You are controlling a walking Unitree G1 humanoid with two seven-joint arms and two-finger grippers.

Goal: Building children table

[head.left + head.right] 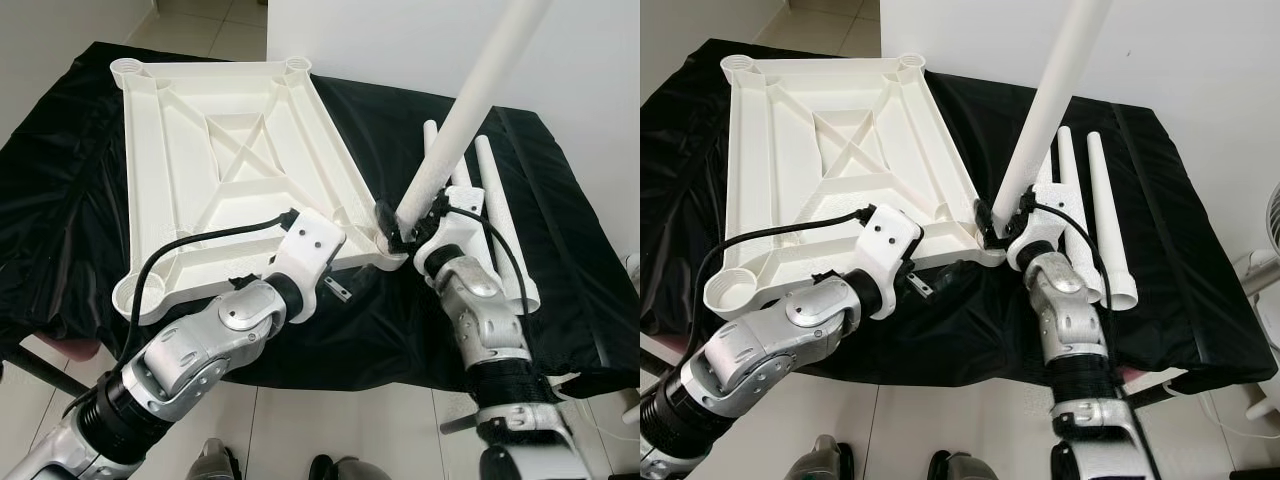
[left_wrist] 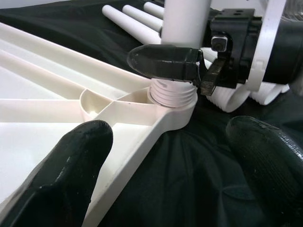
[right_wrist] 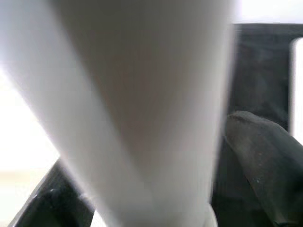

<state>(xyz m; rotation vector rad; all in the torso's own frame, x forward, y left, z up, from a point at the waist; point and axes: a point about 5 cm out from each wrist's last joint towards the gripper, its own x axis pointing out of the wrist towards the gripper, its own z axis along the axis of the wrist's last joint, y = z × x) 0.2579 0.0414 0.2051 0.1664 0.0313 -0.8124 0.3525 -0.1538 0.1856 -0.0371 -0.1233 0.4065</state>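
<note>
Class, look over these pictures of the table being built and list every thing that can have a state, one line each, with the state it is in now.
Tabletop: upside down on the black cloth, ribs up.
Leg: upright, tilted, threaded end in the near right corner socket, threads showing.
Spare legs: lying flat on the cloth.
Right gripper: jaws shut on the leg's base.
Left gripper: jaws open, astride the tabletop's near edge.

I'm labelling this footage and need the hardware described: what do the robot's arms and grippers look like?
Both arms are silver, jointed metal segments with black ribbed sections. The left gripper and right gripper have white plastic wrist housings with small holes. A black cable loops to the left wrist. The fingers are long, black and rounded, with a textured surface.
</note>
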